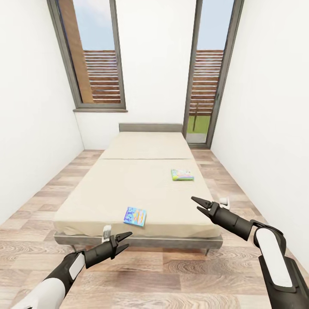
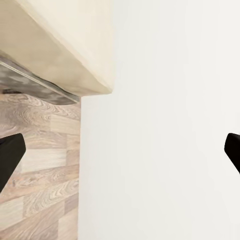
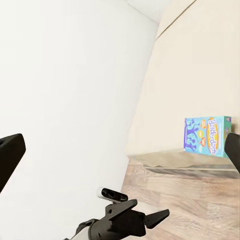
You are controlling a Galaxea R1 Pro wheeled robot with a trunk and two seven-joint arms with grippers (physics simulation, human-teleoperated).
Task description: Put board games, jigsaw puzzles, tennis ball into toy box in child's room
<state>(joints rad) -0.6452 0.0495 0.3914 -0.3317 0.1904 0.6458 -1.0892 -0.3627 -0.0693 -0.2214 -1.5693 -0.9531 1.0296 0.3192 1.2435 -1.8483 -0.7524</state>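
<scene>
The bed (image 1: 128, 189) with beige mattress and dark grey frame stands straight ahead. Two board games lie on it: a mostly blue one (image 1: 135, 216) near the foot edge and a green and white one (image 1: 182, 174) toward the right side. My left gripper (image 1: 128, 239) is open, low in front of the bed's foot, just below the blue game. My right gripper (image 1: 195, 204) is open over the bed's right foot corner. The right wrist view shows the blue game (image 3: 207, 135) and the left gripper (image 3: 150, 217). The toy box, table, jigsaw puzzles and tennis ball are out of view.
White walls close in on both sides, leaving narrow strips of wooden floor (image 1: 171, 274) beside the bed. A window (image 1: 92, 56) and a glass door (image 1: 206, 73) are in the far wall. The left wrist view shows the bed's corner (image 2: 60, 55) against a wall.
</scene>
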